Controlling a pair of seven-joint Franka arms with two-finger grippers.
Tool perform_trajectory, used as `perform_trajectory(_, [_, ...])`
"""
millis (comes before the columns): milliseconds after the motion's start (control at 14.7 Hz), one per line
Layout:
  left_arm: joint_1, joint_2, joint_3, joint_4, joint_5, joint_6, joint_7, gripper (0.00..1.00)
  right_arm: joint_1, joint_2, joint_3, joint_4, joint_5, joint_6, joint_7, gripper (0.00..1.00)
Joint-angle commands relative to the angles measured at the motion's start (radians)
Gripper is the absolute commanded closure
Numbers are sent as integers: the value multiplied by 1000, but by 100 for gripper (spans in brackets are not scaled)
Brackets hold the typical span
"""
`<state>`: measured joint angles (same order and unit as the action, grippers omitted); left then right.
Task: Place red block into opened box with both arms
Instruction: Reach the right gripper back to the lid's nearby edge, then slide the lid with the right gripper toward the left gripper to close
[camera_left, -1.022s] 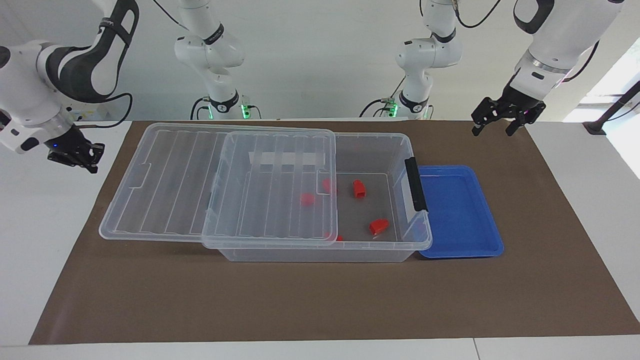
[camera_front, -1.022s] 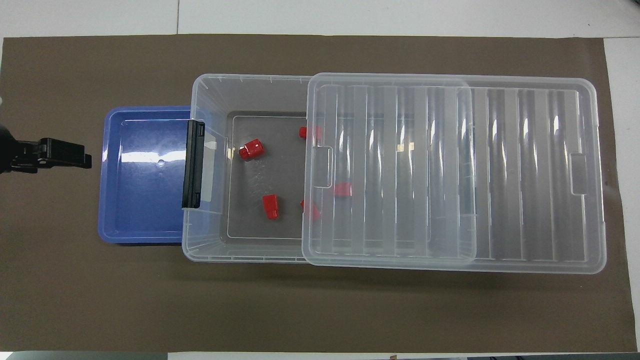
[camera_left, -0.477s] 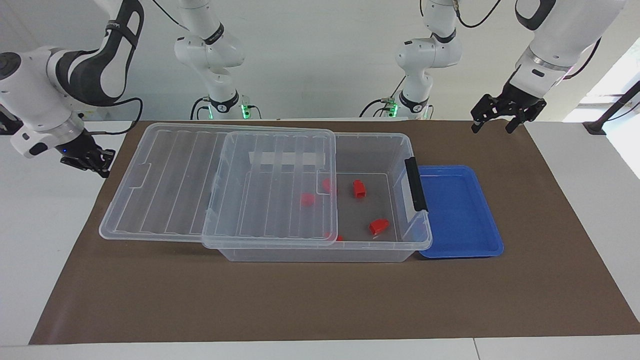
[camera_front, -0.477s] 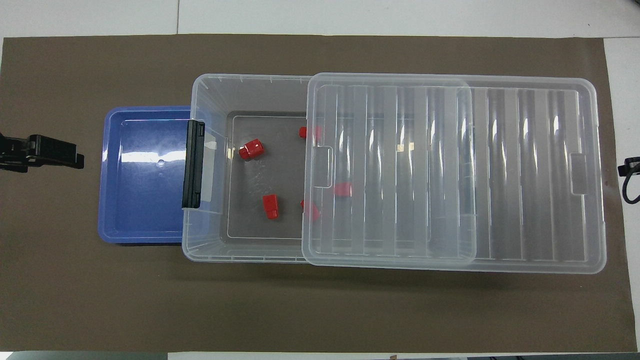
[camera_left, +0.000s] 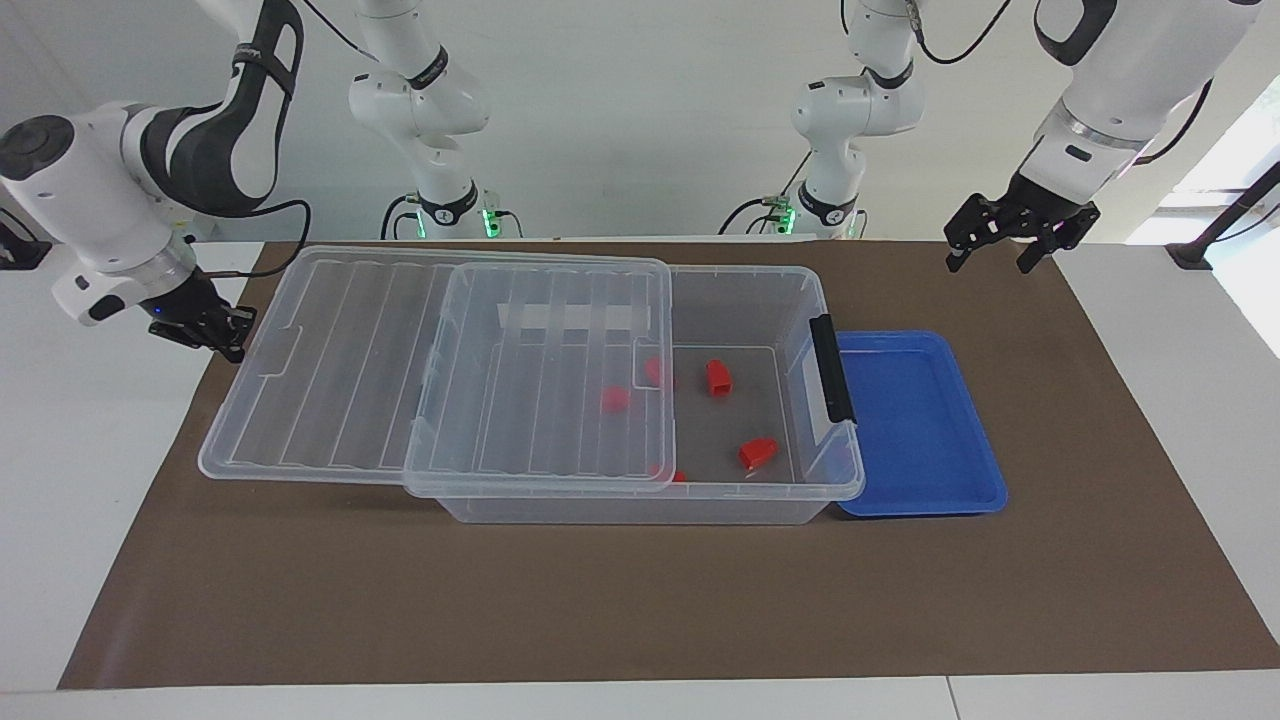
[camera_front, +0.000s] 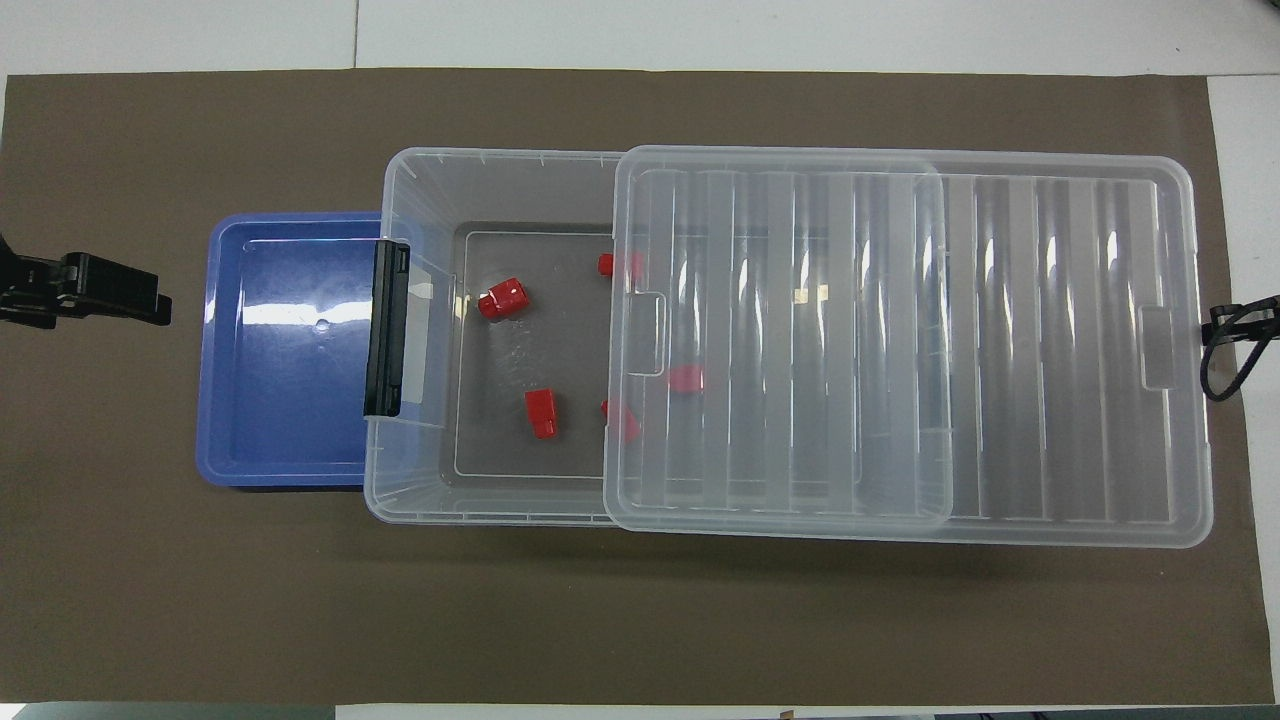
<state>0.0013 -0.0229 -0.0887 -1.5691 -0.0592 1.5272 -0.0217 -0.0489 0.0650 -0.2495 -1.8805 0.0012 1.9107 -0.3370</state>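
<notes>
Brown mat (camera_left: 640, 600) over a white table, pale wall at my end. The box (camera_left: 640, 505) sits mid-mat, its lid (camera_left: 330, 370) slid toward my right arm's end, leaving the latch end uncovered. Red blocks already lie inside: one (camera_left: 717, 376) nearer me, one (camera_left: 757, 452) farther, others under the lid (dimly seen). The blue tray (camera_left: 920, 500) beside the latch end holds nothing.

Over the last second my right gripper (camera_left: 225, 340) has swung in from off the mat to the lid's outer end; fingertips together, carrying nothing. My left gripper (camera_left: 1000, 248) has barely shifted, hanging over the mat's edge near the tray, fingers apart.

Reading: loading looks done; the right hand seems lined up to push the lid shut.
</notes>
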Motion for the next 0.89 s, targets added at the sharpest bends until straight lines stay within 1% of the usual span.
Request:
perform_trajectory(0, [-15, 0, 4, 8, 22, -29, 13, 0, -5, -16, 27, -23, 16, 25, 26, 100])
perform_trajectory(136, [-15, -11, 4, -11, 24, -16, 26, 0, -5, -16, 42, -23, 17, 24, 48, 100])
perform_trajectory(409, [-7, -11, 6, -12, 44, -13, 95, 0, -5, -19, 87, -32, 19, 25, 107, 100])
perform_trajectory(817, [-3, -11, 6, -12, 48, -10, 98, 0, -5, -21, 133, -35, 42, 28, 157, 100])
